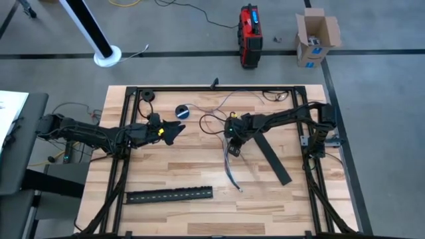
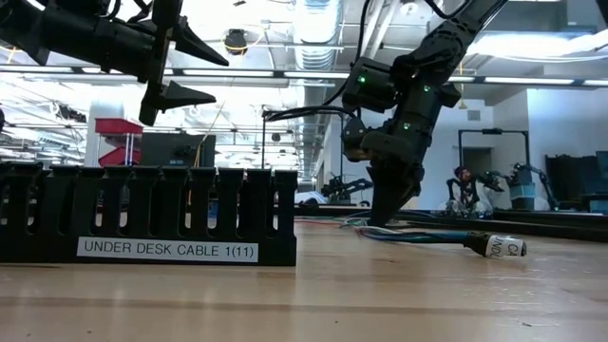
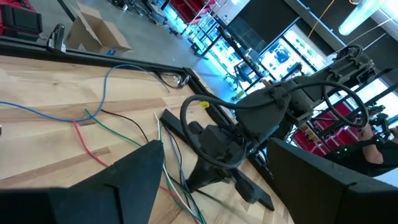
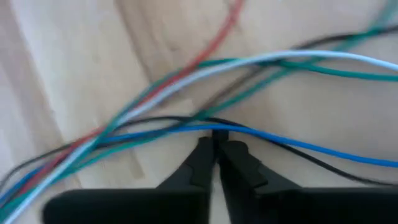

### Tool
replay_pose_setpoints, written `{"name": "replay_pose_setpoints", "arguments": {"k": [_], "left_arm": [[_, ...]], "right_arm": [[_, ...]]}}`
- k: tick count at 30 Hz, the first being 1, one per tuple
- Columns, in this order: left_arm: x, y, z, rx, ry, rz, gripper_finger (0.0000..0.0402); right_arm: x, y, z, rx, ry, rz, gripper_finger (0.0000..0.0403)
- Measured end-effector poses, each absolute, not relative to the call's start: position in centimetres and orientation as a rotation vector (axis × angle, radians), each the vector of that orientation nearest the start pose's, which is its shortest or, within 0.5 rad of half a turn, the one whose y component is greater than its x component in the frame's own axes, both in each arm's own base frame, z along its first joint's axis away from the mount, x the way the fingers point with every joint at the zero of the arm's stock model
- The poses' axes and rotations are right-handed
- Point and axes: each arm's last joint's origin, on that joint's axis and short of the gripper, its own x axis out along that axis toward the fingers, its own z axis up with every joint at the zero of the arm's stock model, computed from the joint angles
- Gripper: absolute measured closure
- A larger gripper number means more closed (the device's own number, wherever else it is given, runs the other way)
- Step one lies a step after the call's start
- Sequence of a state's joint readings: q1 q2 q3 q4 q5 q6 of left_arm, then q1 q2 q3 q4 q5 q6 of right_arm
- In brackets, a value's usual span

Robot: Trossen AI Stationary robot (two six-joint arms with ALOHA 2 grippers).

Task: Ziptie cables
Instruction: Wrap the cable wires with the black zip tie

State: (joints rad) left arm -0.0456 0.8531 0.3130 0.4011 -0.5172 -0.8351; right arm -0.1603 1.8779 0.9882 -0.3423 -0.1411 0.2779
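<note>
Here the right tool (image 4: pixel 214 152) is lowered onto the thin, flexible blue, green, red, white and black cables (image 1: pixel 232 169) near the middle of the wooden table (image 1: pixel 166 169), its fingers closed to a slit, seemingly pinching a black strand to gather the loose, crossing bundle. The left tool (image 1: pixel 174 131), wide open and empty, is held above the table toward the left edge, apparently waiting.

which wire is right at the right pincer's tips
The blue wire: it crosses just ahead of the right pincer; the white, green and red ones run farther off.
</note>
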Motion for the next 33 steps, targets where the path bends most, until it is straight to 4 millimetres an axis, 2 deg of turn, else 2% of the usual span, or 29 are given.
{"name": "replay_pose_setpoints", "arguments": {"k": [6,11,15,20,23,28,33], "left_arm": [[18.0,0.6,21.5,-0.798,-0.076,0.500,0.0125],[18.0,0.6,21.5,-0.833,-0.090,0.508,0.0125],[18.0,0.6,21.7,-0.843,-0.110,0.499,0.0125],[18.0,0.6,21.8,-0.844,-0.115,0.497,0.0125],[18.0,0.6,21.8,-0.846,-0.119,0.496,0.0125],[18.1,0.6,22.4,-0.832,-0.154,0.444,0.0125],[19.1,0.1,22.7,-0.625,-0.126,0.292,0.0125]], "right_arm": [[33.1,-4.8,11.7,0.434,1.178,-0.185,0.0401],[33.1,-4.9,13.6,0.391,1.135,-0.238,0.0402],[32.5,-5.3,16.8,0.384,1.104,-0.268,0.0402],[30.8,-5.5,20.3,0.333,1.081,-0.335,0.0403],[30.3,-5.8,22.9,0.348,0.952,-0.340,0.0403],[29.8,-6.8,26.1,0.423,0.727,-0.378,0.0403],[28.9,-8.7,29.3,0.461,0.499,-0.409,0.0403]]}}
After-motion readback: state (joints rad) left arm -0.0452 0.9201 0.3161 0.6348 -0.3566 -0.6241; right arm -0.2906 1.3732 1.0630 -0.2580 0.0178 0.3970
